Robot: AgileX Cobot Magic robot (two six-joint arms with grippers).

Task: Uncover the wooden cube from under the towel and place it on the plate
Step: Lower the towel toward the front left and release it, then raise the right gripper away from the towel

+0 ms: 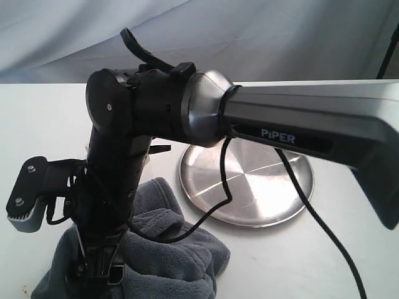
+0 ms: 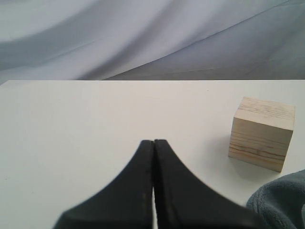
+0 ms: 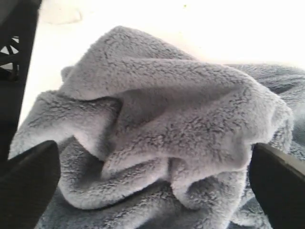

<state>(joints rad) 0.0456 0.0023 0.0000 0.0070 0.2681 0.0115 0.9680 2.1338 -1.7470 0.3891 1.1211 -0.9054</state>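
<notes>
Your wooden cube [image 2: 262, 133] sits uncovered and upright on the desk [image 2: 71, 133], just beside the edge of the towel [image 2: 282, 204]. Your left pincer [image 2: 153, 148] is pressed fully closed on nothing, well above the desk. Your right pincer [image 3: 153, 167] is spread wide, straddling the towel's bunched folds. The plate [image 1: 268, 187] lies close beside the towel.

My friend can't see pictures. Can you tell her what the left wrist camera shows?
A pale wooden cube sits uncovered on a white table, with a corner of the fluffy grey towel near it. In front, the black left pincer is shut tight, holding nothing.
</notes>
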